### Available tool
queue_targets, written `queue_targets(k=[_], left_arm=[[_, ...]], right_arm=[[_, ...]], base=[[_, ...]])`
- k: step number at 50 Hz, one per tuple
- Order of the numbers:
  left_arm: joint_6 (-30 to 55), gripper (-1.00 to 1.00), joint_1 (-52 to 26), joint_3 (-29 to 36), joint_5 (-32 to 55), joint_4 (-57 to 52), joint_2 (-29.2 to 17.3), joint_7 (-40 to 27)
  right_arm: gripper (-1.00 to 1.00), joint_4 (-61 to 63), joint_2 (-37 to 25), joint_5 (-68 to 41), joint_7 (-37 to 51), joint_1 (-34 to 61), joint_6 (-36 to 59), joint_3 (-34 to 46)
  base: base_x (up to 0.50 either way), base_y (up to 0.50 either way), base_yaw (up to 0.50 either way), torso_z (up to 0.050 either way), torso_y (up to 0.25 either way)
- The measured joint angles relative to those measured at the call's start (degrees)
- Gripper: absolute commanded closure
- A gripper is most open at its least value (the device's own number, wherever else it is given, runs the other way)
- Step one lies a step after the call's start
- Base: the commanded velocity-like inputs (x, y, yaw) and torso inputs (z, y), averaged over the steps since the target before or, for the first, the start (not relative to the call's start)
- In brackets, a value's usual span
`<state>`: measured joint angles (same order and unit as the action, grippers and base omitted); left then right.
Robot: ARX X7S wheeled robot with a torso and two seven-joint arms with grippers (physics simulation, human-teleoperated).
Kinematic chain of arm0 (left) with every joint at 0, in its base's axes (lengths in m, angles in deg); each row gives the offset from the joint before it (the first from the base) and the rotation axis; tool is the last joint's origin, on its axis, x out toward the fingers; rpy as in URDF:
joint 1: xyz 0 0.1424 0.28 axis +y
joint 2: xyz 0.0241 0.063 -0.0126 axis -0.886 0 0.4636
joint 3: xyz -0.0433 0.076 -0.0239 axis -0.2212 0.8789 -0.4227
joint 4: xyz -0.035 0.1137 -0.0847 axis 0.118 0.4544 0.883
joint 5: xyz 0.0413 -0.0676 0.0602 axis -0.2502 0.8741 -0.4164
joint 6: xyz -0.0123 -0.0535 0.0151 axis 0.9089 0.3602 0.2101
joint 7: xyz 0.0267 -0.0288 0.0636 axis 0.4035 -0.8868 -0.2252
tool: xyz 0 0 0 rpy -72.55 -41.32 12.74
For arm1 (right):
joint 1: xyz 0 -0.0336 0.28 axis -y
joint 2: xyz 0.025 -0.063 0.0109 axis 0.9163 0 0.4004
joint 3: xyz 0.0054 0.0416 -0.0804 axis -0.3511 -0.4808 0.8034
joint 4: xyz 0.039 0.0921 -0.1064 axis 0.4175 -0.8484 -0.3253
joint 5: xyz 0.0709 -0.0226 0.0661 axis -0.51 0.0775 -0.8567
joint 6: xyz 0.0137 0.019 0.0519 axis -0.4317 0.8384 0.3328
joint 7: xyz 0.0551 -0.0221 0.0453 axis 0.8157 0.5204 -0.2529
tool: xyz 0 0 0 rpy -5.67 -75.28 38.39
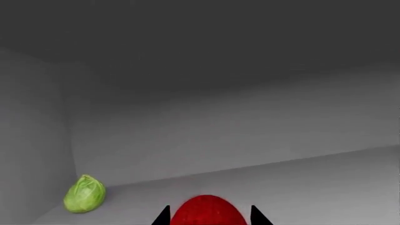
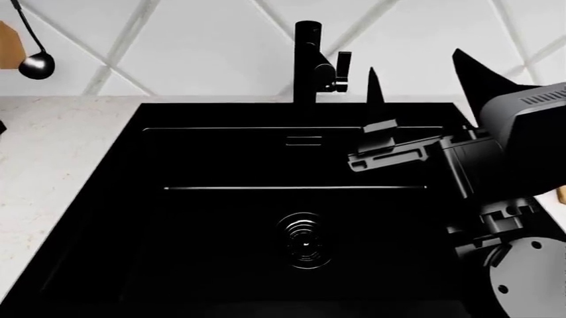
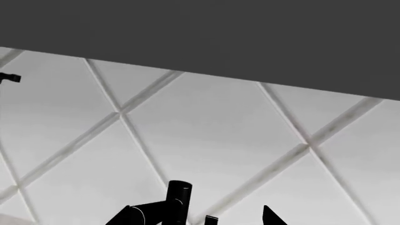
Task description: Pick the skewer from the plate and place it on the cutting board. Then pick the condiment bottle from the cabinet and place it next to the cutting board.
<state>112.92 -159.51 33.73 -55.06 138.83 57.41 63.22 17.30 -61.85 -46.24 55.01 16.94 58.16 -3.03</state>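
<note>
Grey cabinet walls leave open room around the bottle (image 1: 208, 212), which sits between the left gripper's (image 1: 209, 218) spread fingertips, a cabbage (image 1: 84, 193) near the corner. The head view shows the black sink (image 2: 132, 199) and tap (image 2: 309, 59); the right gripper (image 2: 372, 86) hangs over it, its opening impossible to tell.

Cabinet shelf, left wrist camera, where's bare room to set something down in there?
Bare shelf floor runs from the cabbage by the side wall across to the far side, behind the red condiment bottle. It is tight only up front, where the left gripper flanks the bottle.
</note>
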Motion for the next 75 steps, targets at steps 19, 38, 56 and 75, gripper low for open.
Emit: queue_targets(k=[19, 38, 56, 75], left_arm=[[2.9, 1.0, 1.1, -0.3, 1.1, -4.7, -0.7, -0.3], [11.3, 1.0, 4.1, -3.0, 3.8, -17.5, -2.8, -0.8], [25.1, 1.0, 7.4, -6.9, 15.4, -36.0, -6.4, -4.0], [27.8, 1.0, 8.8, -7.8, 32.5, -41.1, -10.2, -15.9]], right_arm=[[-1.0, -0.3, 0.0, -0.3, 0.3, 0.2, -0.2, 0.7], [-1.0, -0.4, 0.4, 0.0, 0.4, -0.2, -0.9, 0.6], [-1.0, -0.6, 0.5, 0.0, 0.9, 0.0, -1.1, 0.9], [-1.0, -0.7, 0.5, -1.2, 2.1, 0.3, -0.5, 0.7]], base=[[0.09, -0.06, 0.01, -0.047, 0.0], [0.03, -0.03, 0.0, -0.015, 0.0], [-0.19, -0.01, 0.0, -0.011, 0.0], [-0.5, 0.0, 0.0, 0.0, 0.0]])
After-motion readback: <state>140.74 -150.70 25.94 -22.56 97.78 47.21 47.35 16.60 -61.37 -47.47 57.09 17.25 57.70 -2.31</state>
